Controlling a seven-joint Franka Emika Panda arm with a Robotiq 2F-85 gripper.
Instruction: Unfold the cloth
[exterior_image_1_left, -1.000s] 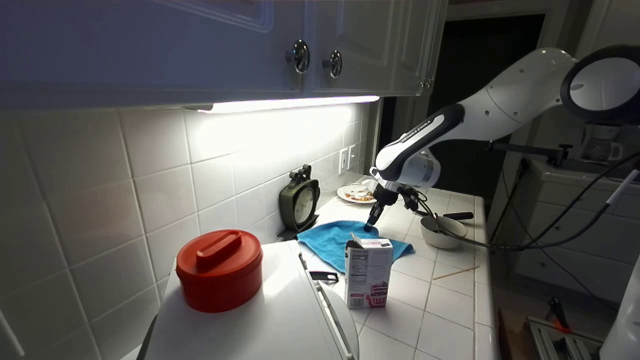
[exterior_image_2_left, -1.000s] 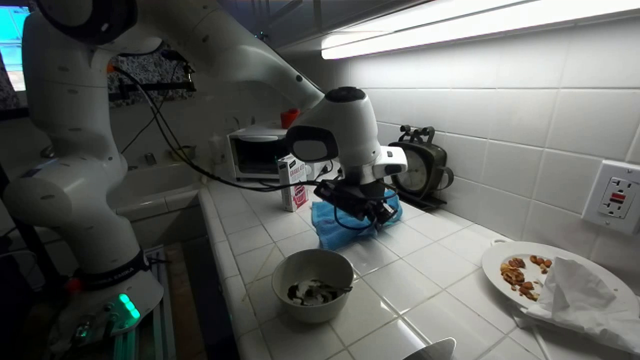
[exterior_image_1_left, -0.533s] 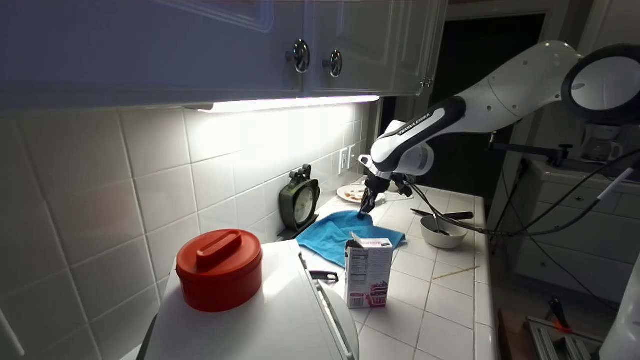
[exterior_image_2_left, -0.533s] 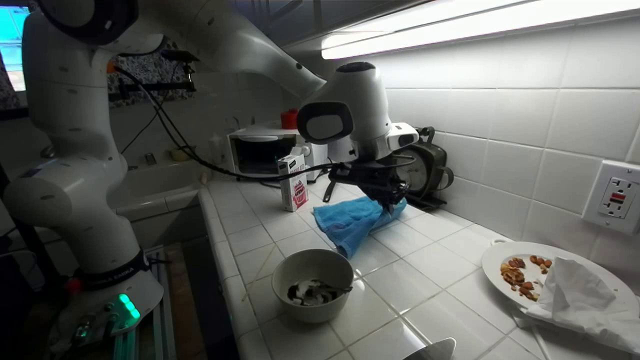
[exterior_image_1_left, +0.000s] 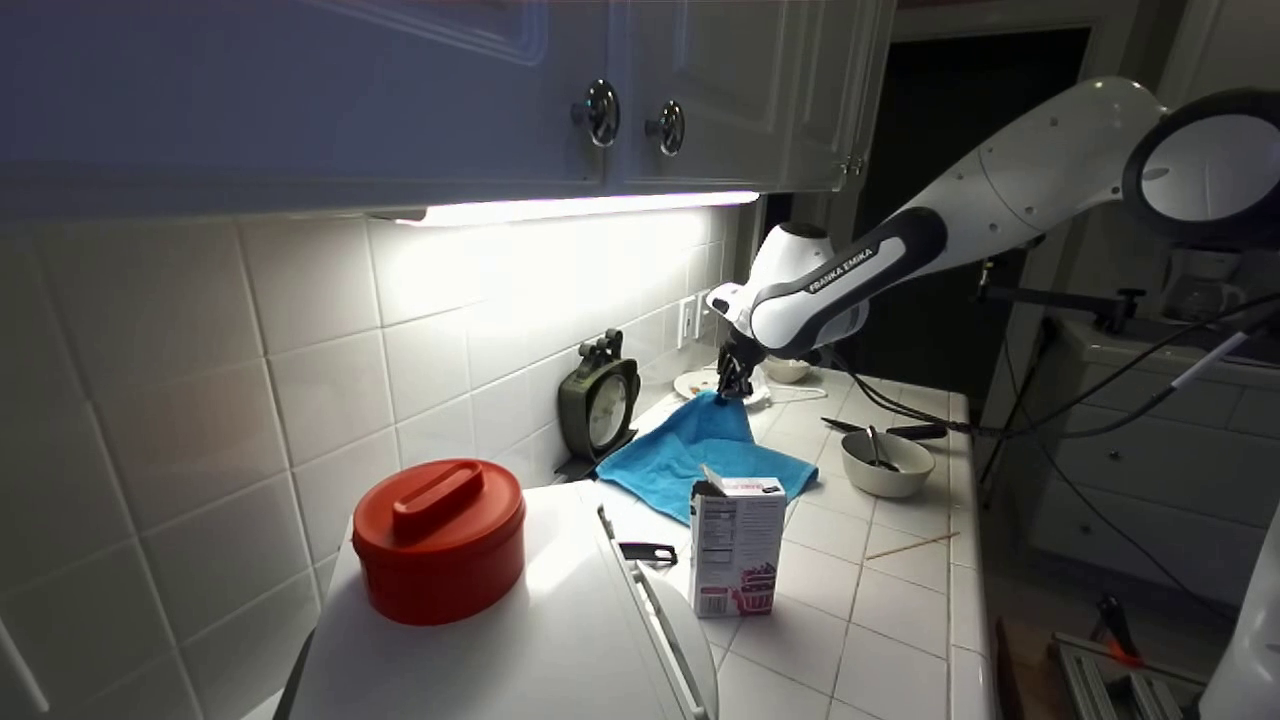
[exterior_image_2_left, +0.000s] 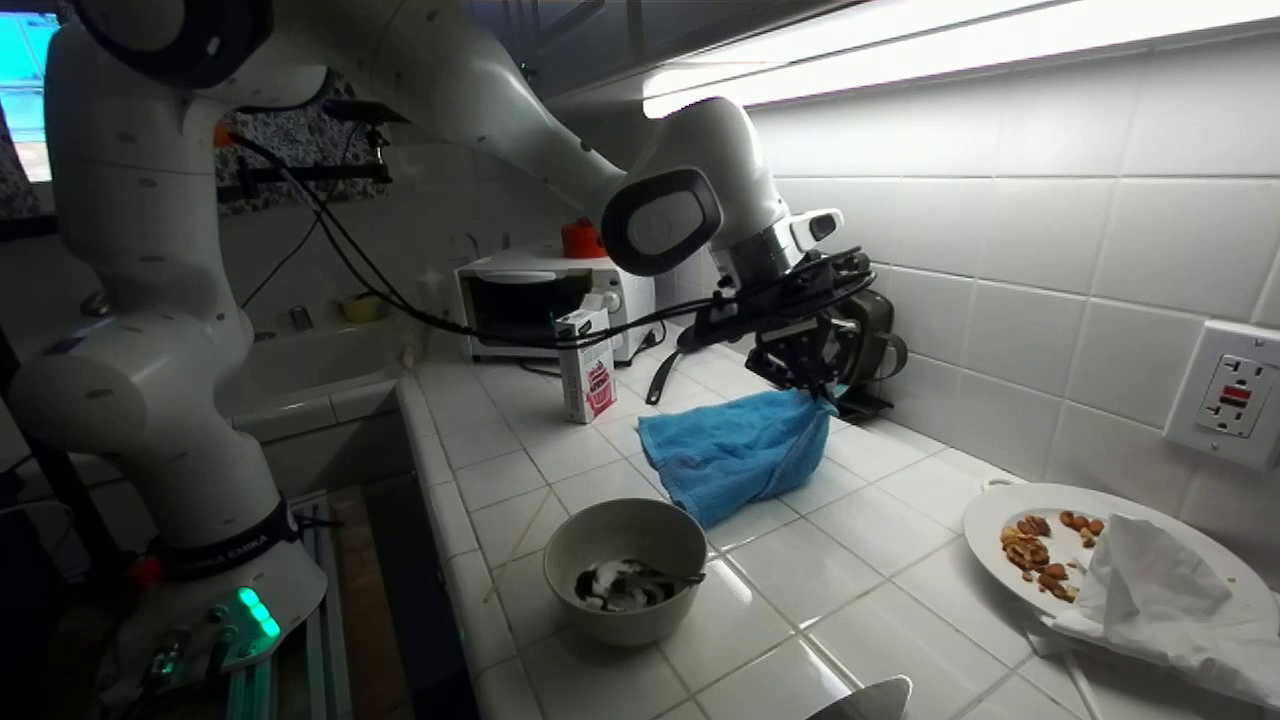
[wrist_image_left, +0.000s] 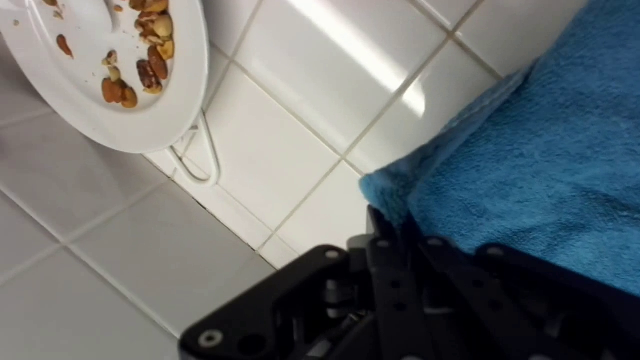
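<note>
My gripper (wrist_image_left: 393, 225) pinches a raised tip of the blue terry towel (exterior_image_2_left: 735, 455); the rest drapes over the tiled counter (exterior_image_2_left: 830, 570). I judge it light, limp and best held by corners.

Pinched in the pincer (exterior_image_1_left: 733, 393), part of the blue cloth (exterior_image_2_left: 740, 455) rises to a peak above the surface (exterior_image_2_left: 840, 560), where a second earlier it lay lower. The pincer has climbed, and in an exterior view it now crosses in front of the plate (exterior_image_1_left: 686, 385); in an exterior view it also hides most of the face of the green-cased dial (exterior_image_2_left: 880, 322). In both exterior views the white arm (exterior_image_2_left: 715, 140) has changed angle at the wrist. The cloth's near edge has slid closer to the foreground bowl (exterior_image_2_left: 625, 630). A farther bowl (exterior_image_1_left: 787, 372) and a black handle (exterior_image_2_left: 660, 380), each blocked from that angle a second ago, have come into view.
</note>
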